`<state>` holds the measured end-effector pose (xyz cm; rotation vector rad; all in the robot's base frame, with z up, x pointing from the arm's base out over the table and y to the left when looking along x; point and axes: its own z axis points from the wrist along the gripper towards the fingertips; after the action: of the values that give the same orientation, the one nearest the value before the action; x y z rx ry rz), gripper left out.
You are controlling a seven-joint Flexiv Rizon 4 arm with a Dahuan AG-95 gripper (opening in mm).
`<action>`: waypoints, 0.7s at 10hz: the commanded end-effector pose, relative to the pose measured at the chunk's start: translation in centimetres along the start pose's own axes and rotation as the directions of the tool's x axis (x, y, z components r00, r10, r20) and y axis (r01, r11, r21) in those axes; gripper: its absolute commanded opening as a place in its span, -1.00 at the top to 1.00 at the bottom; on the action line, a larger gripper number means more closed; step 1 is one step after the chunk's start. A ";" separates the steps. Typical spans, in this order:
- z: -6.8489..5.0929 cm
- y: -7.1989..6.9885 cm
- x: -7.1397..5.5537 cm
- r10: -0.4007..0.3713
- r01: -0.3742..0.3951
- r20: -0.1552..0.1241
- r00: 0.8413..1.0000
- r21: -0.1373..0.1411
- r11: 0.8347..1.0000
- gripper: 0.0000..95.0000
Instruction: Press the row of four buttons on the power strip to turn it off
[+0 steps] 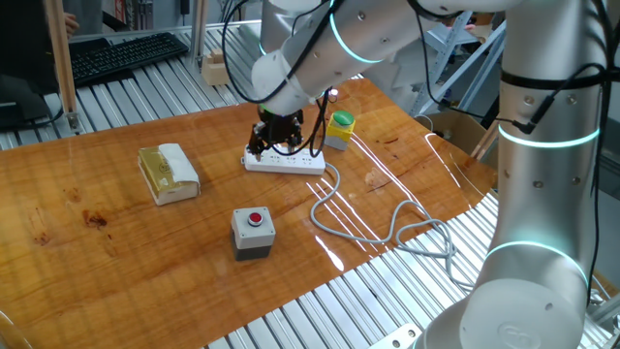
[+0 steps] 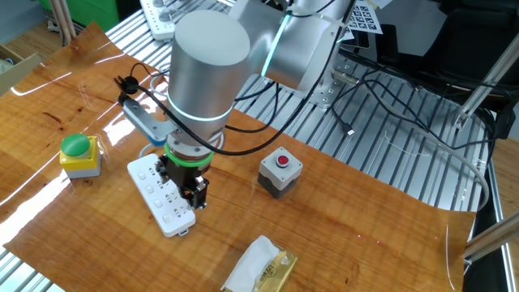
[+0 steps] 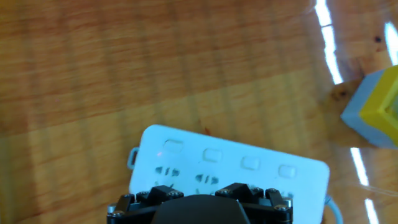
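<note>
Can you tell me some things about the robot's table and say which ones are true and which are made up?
1. The gripper is right above the power strip. True.
2. The power strip is black. False: it is white.
3. The four buttons sit in one straight row on the strip. True.
4. The grey box has a blue button on top. False: its button is red.
5. The green knob sits on a yellow base. True.
6. The strip's cable is rolled into a neat coil. False: it trails loosely across the wooden table.
</note>
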<state>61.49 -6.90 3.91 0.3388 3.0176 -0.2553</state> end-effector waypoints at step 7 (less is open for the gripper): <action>0.5 -1.8 -1.5 0.179 -0.181 -0.056 0.982 -0.034 0.983 -0.60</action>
<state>62.53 -8.97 3.96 0.6197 3.0154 -0.1718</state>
